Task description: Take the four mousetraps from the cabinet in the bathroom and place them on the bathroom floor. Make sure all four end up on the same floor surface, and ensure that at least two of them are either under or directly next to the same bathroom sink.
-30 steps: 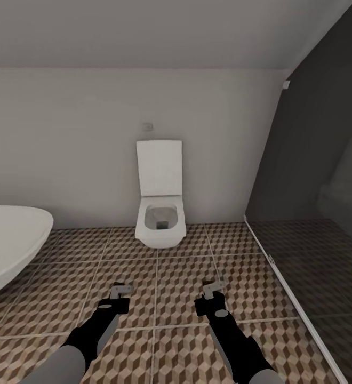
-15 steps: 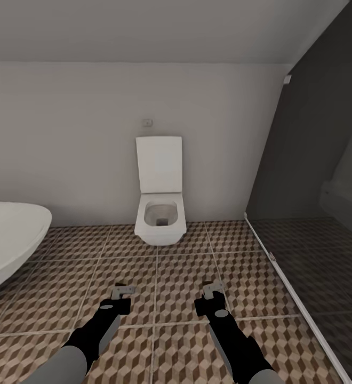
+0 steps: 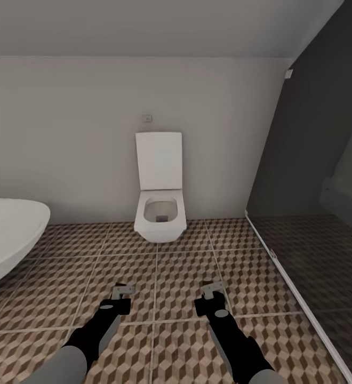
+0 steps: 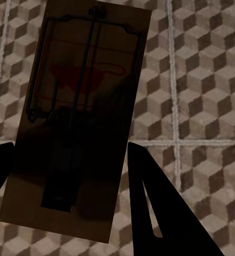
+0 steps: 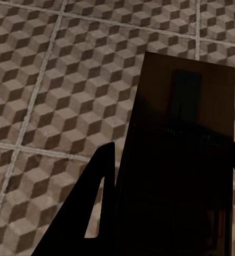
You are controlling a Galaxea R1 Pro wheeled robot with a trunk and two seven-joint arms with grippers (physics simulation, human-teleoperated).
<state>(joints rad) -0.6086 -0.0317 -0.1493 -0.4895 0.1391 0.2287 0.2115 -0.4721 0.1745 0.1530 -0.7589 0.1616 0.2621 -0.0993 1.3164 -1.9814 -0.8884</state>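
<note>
Both arms reach forward low over the bathroom floor (image 3: 181,272) with its cube-pattern tiles. My left gripper (image 3: 121,292) is shut on a mousetrap (image 4: 77,128), a brown board with dark wire and a red mark that lies flat between the dark fingers (image 4: 149,197). My right gripper (image 3: 212,289) is shut on a second mousetrap (image 5: 184,133), dark in shadow and seen from its plain end. Both traps hang above the tiles. The cabinet and the sink are out of view.
A white square toilet (image 3: 159,213) with its lid up stands against the far wall straight ahead. A white oval bathtub (image 3: 5,240) juts in at the left. A dark glass shower partition (image 3: 304,213) with a floor rail runs along the right.
The whole picture has shifted a little, with the toilet and wall sliding upward, so the camera has moved. Both grippers keep the same pose and hold.
</note>
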